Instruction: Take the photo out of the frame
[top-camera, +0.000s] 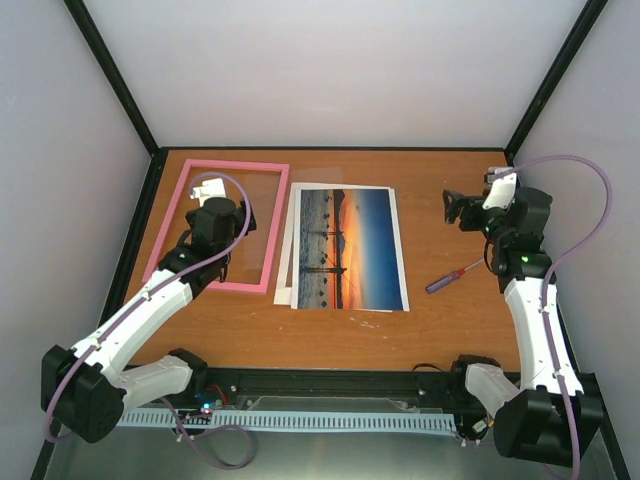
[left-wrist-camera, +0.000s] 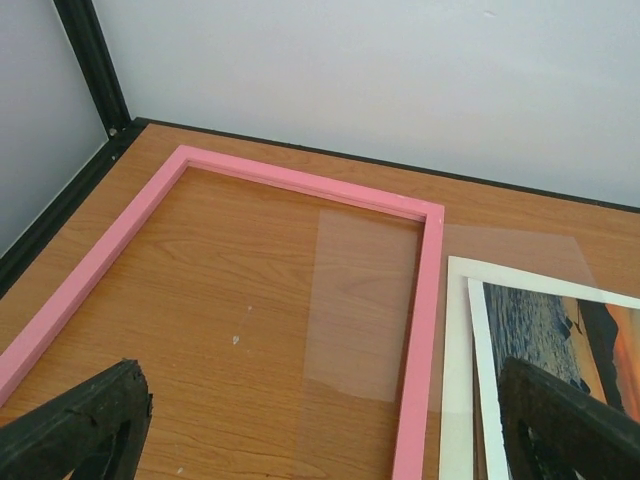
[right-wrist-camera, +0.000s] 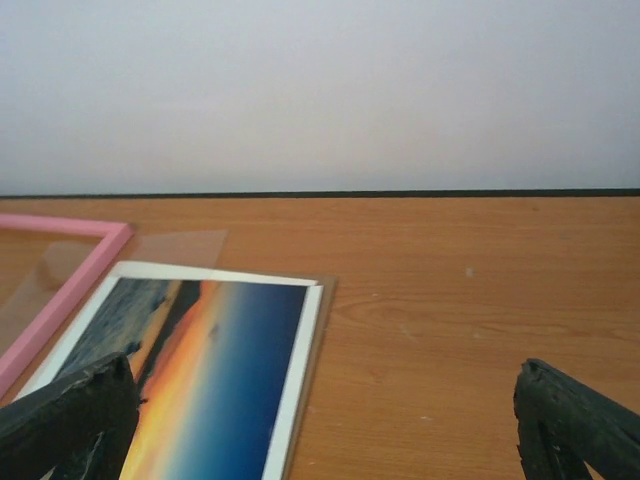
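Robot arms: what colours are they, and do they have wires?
The left arm and right arm are white tubes with chunky black joints. A lilac cable loops along each. The end effector fingers are rough and black. A tiny green light glows on the right one.

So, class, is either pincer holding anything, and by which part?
Nothing is held: the left pincer and right pincer are both open; the photo lies flat beside the frame.
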